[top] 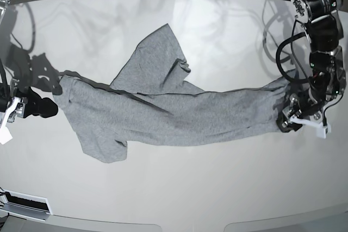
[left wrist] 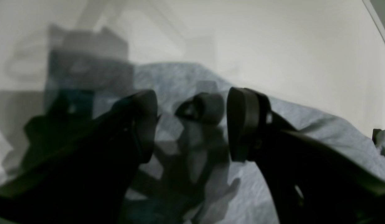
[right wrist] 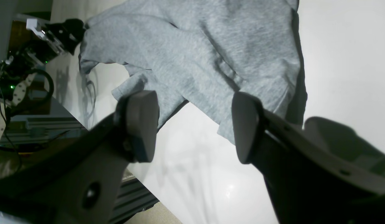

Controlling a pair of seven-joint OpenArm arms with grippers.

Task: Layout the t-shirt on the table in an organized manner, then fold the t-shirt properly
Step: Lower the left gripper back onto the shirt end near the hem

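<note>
A grey t-shirt (top: 163,115) lies stretched sideways across the white table (top: 217,188). The left gripper (left wrist: 192,124) and right gripper (right wrist: 194,126) are at its opposite ends, jaws spread and empty, the left one moving in, likely to regrasp and flatten it

The t-shirt (top: 163,115) lay stretched across the middle of the counter (top: 179,188), between the right pincer (top: 51,108) and the left pincer (top: 285,120).

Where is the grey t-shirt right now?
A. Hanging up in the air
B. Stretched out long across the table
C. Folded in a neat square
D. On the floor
B: the t-shirt lies stretched in a long wrinkled band across the table.
</note>
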